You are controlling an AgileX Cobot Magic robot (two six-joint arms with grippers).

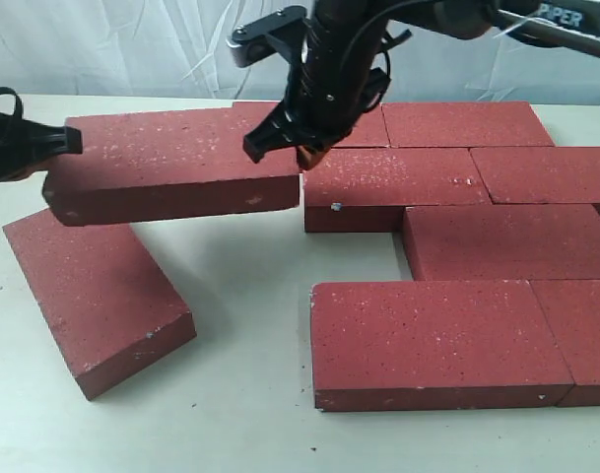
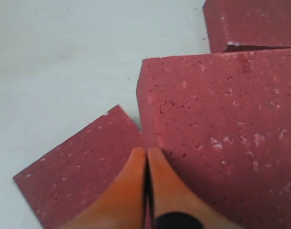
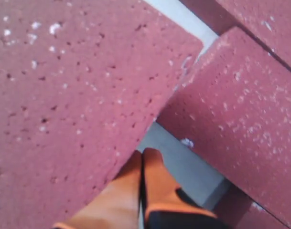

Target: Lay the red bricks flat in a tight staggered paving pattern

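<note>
One red brick (image 1: 171, 163) hangs level above the table, pinched end to end between my two grippers. My left gripper (image 1: 45, 148) is shut, its tips pushing on the brick's left end (image 2: 221, 133). At the right end (image 3: 64, 86) my right gripper (image 1: 300, 153) is shut too, tips (image 3: 143, 155) at the brick's edge. Under the left end a loose brick (image 1: 98, 301) (image 2: 83, 167) lies flat and skewed on the table. Several bricks lie flat in staggered rows on the right (image 1: 393, 177) (image 1: 506, 241) (image 1: 428, 340), the nearest a narrow gap from the lifted one (image 3: 241, 119).
White table (image 1: 240, 296) shows between the skewed brick and the paved rows. The front row (image 1: 580, 335) and the second row (image 1: 551, 172) run out of the picture at the right. A white cloth backdrop (image 1: 112, 49) hangs behind the table.
</note>
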